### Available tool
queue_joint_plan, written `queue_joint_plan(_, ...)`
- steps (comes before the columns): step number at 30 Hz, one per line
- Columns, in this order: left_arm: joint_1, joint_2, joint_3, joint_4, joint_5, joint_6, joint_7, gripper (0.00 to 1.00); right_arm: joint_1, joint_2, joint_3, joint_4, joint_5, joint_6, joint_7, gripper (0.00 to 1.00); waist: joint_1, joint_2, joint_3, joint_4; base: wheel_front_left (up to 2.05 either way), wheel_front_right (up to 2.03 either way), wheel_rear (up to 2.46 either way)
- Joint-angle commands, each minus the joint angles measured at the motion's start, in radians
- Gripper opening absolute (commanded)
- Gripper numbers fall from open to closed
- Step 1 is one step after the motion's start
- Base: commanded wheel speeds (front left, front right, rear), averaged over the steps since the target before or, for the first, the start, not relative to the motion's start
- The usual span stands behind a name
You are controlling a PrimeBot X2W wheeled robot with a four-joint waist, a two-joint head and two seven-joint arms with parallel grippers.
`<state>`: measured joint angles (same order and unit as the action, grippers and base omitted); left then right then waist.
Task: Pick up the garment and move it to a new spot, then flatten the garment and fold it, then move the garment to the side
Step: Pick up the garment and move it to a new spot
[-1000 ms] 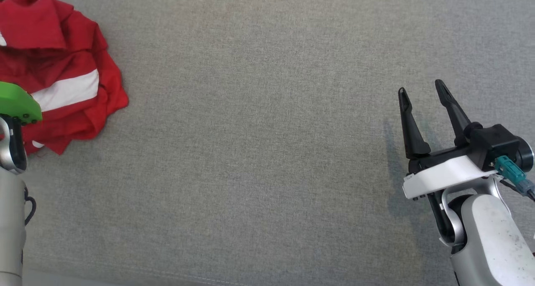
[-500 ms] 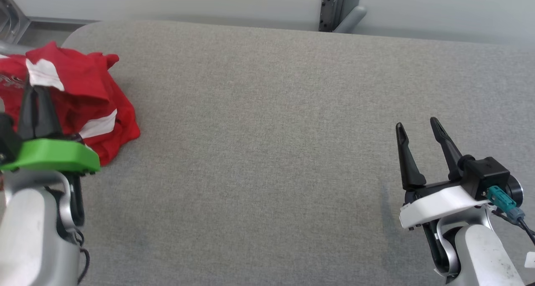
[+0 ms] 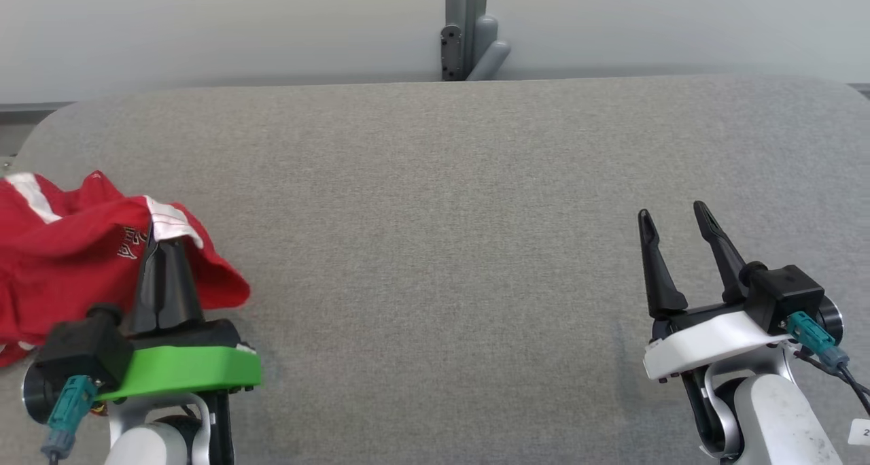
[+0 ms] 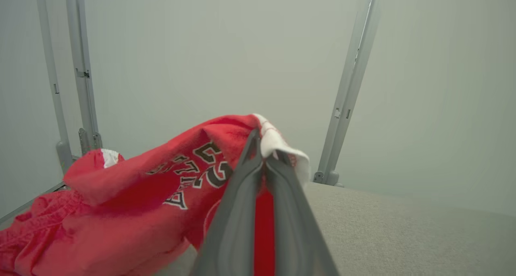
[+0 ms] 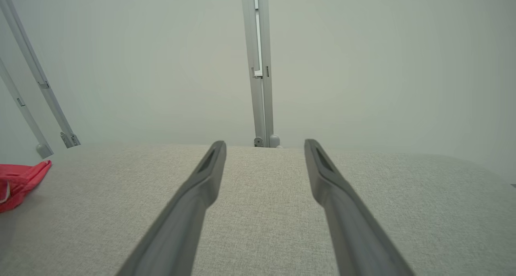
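left gripper [image 3: 162, 246] has its two dark fingers pressed together on a fold of the red garment [image 3: 68, 261], pinching it right where a white band [image 3: 170, 221] meets the red cloth. in the left wrist view the same gripper [image 4: 264, 155] has cloth draped over both fingertips, with the white band [image 4: 282, 145] folded over the tips and red fabric showing in the narrow slit between the fingers. from that pinch the garment [image 4: 121, 211] slopes down and away to the left in a loose, crumpled heap, with dark letters [image 4: 201, 167] outlined in white across the raised part; the word cannot be read.

the garment sits at the left end of the grey cloth-covered table [image 3: 435, 247]; its lower folds rest on the surface and run out past the left edge of the head view. a green mount [image 3: 183, 373] sits behind the left fingers.

right gripper [image 3: 673, 212] hangs over the right part of the table, well apart from the garment, its fingers spread wide above a white mount [image 3: 700, 339]. in the right wrist view its fingers [image 5: 265, 145] stand apart with bare grey fabric between them, and a corner of the garment [image 5: 20, 179] lies at the far left.

a grey post [image 3: 465, 37] stands at the table's far edge against a pale wall [image 3: 204, 30].
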<state>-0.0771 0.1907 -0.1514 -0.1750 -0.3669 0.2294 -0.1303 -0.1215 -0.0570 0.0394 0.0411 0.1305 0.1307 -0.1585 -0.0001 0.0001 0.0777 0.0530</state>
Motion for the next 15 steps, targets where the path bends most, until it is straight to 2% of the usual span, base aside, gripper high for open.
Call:
queue_joint_plan(1,0.008,-0.010,-0.015,-0.014,0.005,-0.003,0.003,0.00,-0.008,0.001,0.001,-0.003,0.011,0.000,-0.002,1.00,0.0001,-0.0001,0.011,-0.055,0.00,0.00,0.00)
queue_joint_plan(6,-0.062,-0.033,-0.112,-0.020,0.024,-0.054,0.023,0.00,-0.028,0.001,0.019,0.001,0.016,0.000,-0.007,1.00,0.0001,-0.0001,0.046,-0.137,0.00,0.00,0.00)
queue_joint_plan(7,-0.062,-0.033,-0.112,-0.020,0.024,-0.054,0.023,0.00,-0.028,0.001,0.019,0.001,0.016,0.000,-0.007,1.00,0.0001,-0.0001,0.046,-0.137,0.00,0.00,0.00)
queue_joint_plan(12,-0.194,-0.069,-0.259,0.031,0.055,-0.145,0.059,0.00,-0.051,0.004,0.028,0.004,0.027,0.000,-0.017,1.00,0.0001,-0.0001,0.100,-0.223,0.00,0.00,0.00)
queue_joint_plan(15,-0.278,-0.093,-0.317,0.080,0.070,-0.178,0.066,0.00,-0.066,0.005,0.037,0.013,0.037,0.000,-0.027,1.00,0.0001,-0.0001,0.140,-0.281,0.00,0.00,0.00)
